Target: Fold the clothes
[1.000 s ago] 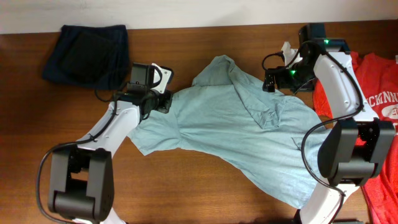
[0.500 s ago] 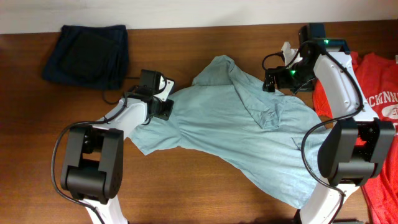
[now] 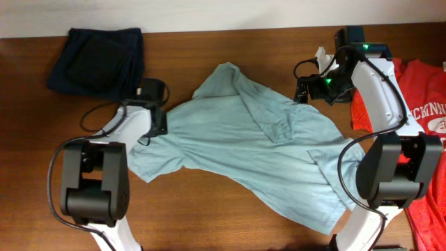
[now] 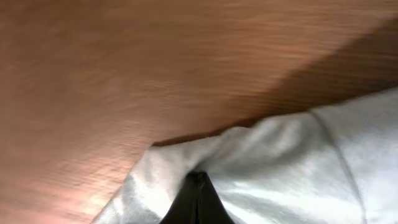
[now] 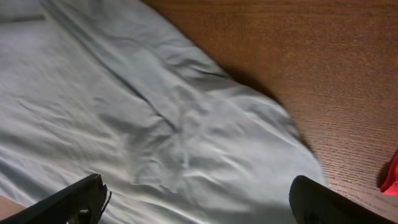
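Entry: spreading the grey-teal T-shirt [image 3: 265,153] before folding.

Left gripper [image 4: 198,196]: fingers fully together, pinched on a bunched edge of the shirt at its left end, low over the table [image 3: 209,223]. From this grip the whole garment lies to the right.

Right gripper [image 5: 202,202]: fingers as wide apart as they go, nothing held. It hangs over the shirt's far right edge, with cloth directly under the gap and bare wood just to the right.

Long axis of the shirt: diagonal, from far left to near right. It is rumpled, with a fold across the middle and one flap lying over the body.

My judgement: the right arm is nearer the loose far edge, so it should drop straight down and take that edge.

The red T-shirt [image 3: 418,97] waits at the far right and a dark garment [image 3: 97,59] at the far left.

Containers: none in view.
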